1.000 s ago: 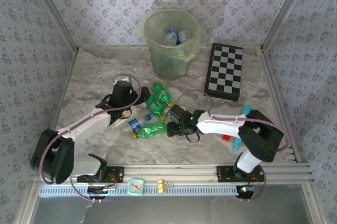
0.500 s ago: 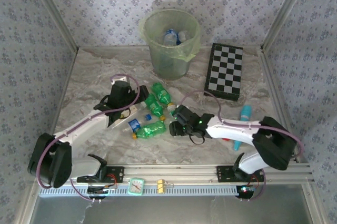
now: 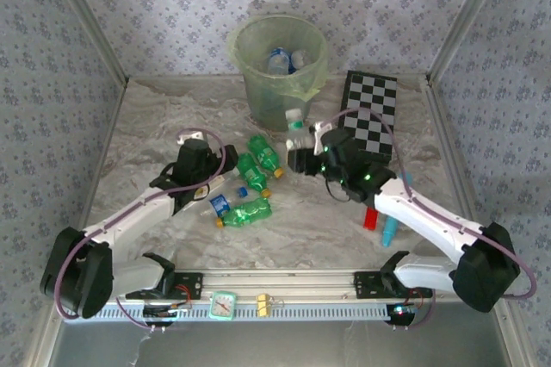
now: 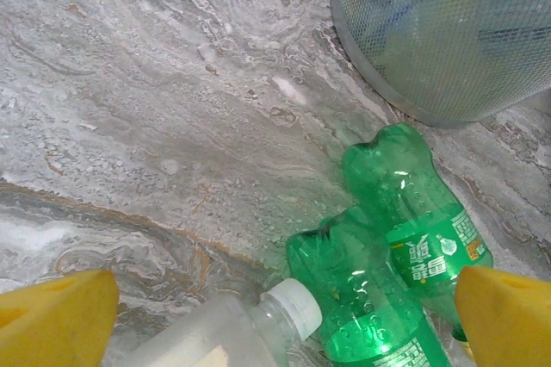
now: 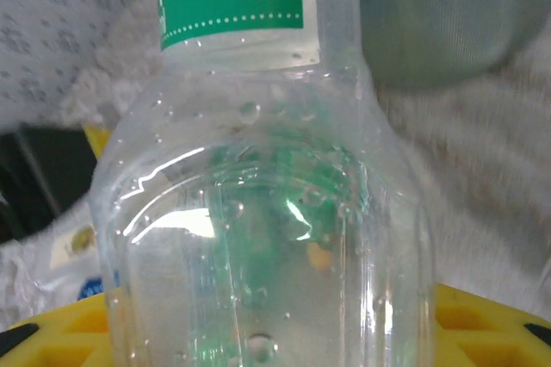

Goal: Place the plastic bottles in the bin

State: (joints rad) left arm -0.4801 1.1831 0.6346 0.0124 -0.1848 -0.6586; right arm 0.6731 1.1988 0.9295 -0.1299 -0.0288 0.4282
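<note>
Jaws of the right gripper (image 3: 300, 158) are closed on a clear bottle (image 3: 295, 133) with a green label, which is held upright near the front of the bin (image 3: 258, 91). Jaws of the left gripper (image 4: 280, 320) are spread wide with nothing held, low over two green bottles (image 4: 405, 212) and a white-capped bottle (image 4: 207, 341) lying on the table (image 4: 129, 108). More bottles (image 3: 281, 59) are seen inside the bin.

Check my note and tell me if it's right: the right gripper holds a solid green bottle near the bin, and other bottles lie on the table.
One thing is wrong. The bottle in the right gripper is clear with a green label, not solid green, as the right wrist view shows. The rest stands: it is held near the bin, and green bottles lie on the table.
</note>
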